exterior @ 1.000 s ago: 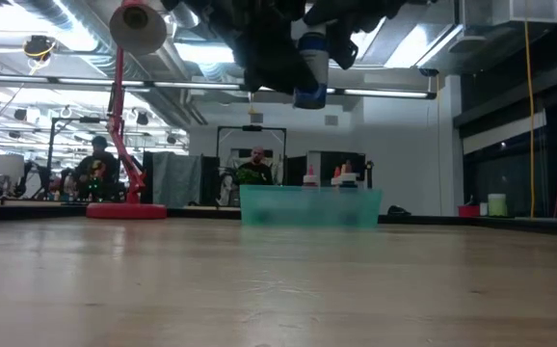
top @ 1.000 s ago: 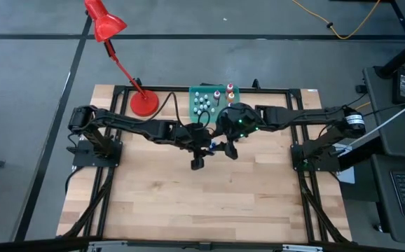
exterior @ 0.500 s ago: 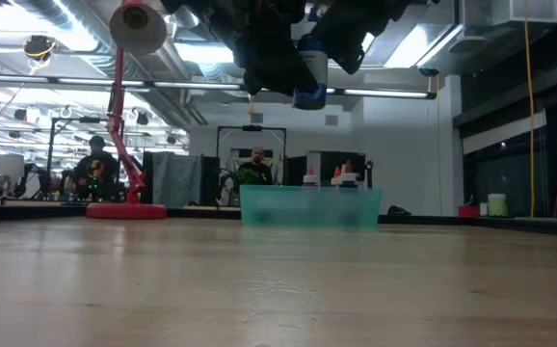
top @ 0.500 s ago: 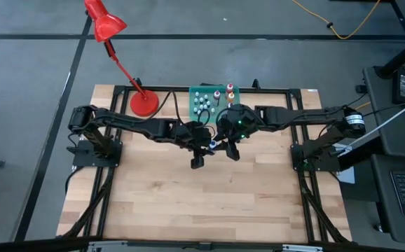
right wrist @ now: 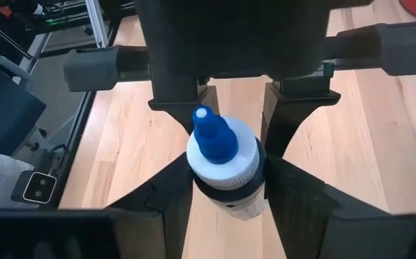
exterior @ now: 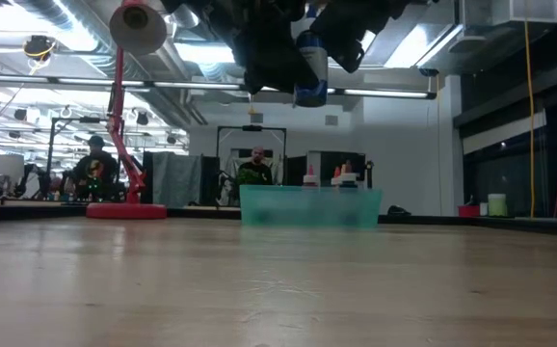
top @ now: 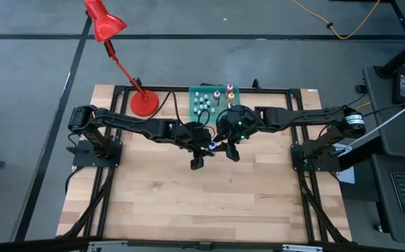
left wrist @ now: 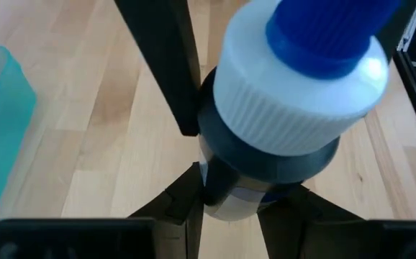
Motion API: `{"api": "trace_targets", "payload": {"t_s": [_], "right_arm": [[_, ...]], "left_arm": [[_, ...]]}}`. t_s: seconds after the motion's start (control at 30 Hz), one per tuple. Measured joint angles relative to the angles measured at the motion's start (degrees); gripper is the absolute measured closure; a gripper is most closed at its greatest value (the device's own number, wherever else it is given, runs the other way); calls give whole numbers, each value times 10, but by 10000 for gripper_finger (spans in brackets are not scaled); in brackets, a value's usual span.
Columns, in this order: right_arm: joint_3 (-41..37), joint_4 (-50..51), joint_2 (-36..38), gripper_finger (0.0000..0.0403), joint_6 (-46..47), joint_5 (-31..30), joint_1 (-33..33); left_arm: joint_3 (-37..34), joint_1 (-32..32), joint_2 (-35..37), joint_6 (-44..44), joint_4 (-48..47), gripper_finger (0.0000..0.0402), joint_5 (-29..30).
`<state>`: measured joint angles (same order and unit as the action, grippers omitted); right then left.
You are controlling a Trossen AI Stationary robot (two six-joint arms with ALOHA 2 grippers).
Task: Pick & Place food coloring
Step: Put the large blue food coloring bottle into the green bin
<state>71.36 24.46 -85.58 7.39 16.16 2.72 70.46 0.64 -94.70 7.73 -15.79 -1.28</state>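
Both claws meet above the table, before the tray.

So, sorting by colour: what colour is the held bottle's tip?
Blue, above a white ribbed cap, on the bottle; clearest in the right wrist view.

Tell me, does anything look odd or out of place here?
One thing: a blue-tipped bottle hangs in mid-air above the wooden table, gripped by the left hand, with the right hand still part open around it. No spill or damage shows. The other bottles stand upright in the teal tray by the red lamp.
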Motion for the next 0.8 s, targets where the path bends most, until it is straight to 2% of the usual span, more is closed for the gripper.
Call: {"api": "trace_targets", "payload": {"t_s": [0.2,0.57,0.8], "right_arm": [[2,-27,0,216,1,5,0],[2,-21,0,213,-2,15,0],[2,-1,0,260,-17,-5,0]], "left_arm": [[0,0,0,1,7,302,-2],[0,0,-1,5,9,302,1],[0,0,-2,7,5,302,2]]}}
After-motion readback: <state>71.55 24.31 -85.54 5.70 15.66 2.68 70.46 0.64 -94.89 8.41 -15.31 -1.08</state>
